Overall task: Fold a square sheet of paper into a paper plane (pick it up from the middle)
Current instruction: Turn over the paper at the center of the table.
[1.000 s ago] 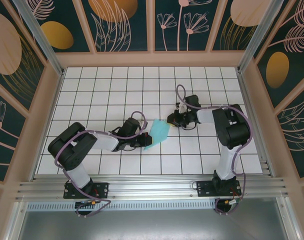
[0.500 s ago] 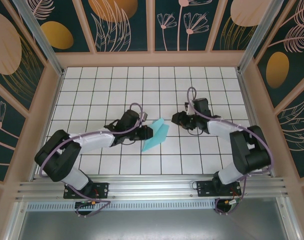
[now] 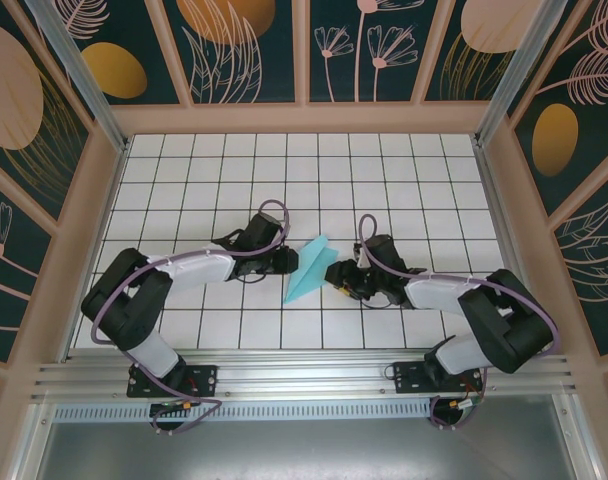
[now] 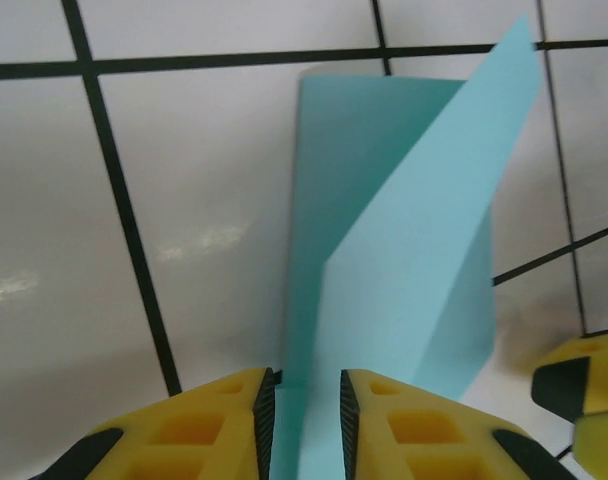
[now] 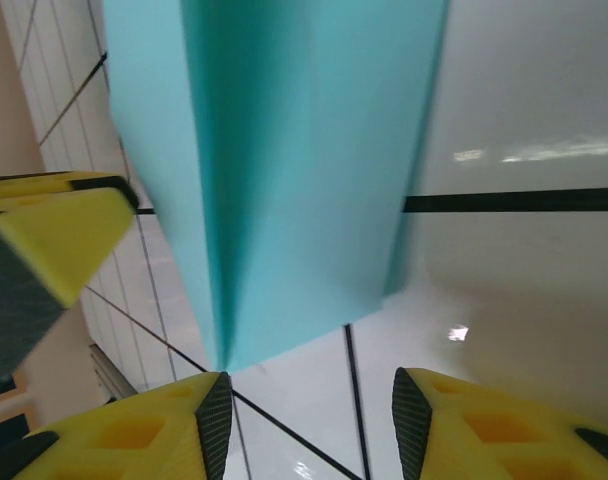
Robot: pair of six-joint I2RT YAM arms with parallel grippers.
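Note:
The square sheet of paper is folded into a slim turquoise paper plane (image 3: 312, 268) that lies on the white tiles, its point toward the near left. My left gripper (image 3: 292, 262) sits at its left side. In the left wrist view the plane (image 4: 414, 250) runs ahead, and its near edge lies in the narrow gap of my left gripper (image 4: 308, 420), whose pads stand apart. My right gripper (image 3: 341, 272) is low at the plane's right side. In the right wrist view it (image 5: 306, 420) stands half open, with the plane (image 5: 284, 150) just ahead of its fingertips and only bare tile between them.
The tiled floor (image 3: 214, 180) is fenced by wooden-framed patterned walls (image 3: 84, 210) on three sides. An aluminium rail (image 3: 304, 375) runs along the near edge by the arm bases. Free tiles stretch behind and to either side of the plane.
Both grippers have opened and let go of the paper, which now lies lower and flatter on the tiles. The right gripper has swung nearer, low beside the plane.

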